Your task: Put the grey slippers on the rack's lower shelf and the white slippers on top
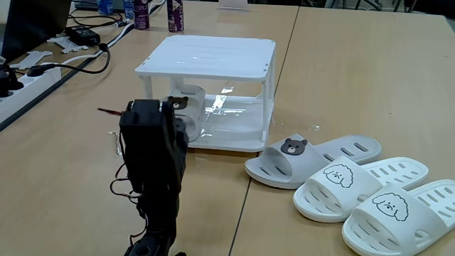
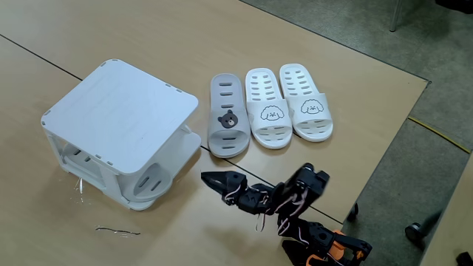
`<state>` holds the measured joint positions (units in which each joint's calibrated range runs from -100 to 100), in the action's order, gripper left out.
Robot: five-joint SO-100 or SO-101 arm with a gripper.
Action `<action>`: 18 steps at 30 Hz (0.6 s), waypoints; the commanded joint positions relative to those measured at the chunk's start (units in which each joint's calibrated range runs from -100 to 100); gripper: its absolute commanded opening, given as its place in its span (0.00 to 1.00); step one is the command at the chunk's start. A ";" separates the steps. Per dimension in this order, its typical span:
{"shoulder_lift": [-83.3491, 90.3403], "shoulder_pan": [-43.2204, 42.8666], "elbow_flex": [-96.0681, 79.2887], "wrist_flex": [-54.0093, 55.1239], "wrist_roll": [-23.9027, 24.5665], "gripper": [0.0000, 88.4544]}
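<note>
Your end effector (image 2: 211,178) hovers empty, jaws nearly together, beside the rack (image 2: 126,111), so take the grey slipper (image 2: 228,114) lying on the counter (image 2: 111,44) by its arched strap: light, bendy rubber, likely flexing if pinched at the sole.

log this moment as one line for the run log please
stage: one grey slipper on lower shelf | grey slipper and white slippers on table beside rack | gripper: near rack, holding nothing
</note>
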<state>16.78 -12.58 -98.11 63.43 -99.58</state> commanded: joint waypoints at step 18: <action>-34.49 27.96 17.06 22.76 -0.42 0.20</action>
<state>-14.64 15.06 -86.43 84.98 -99.58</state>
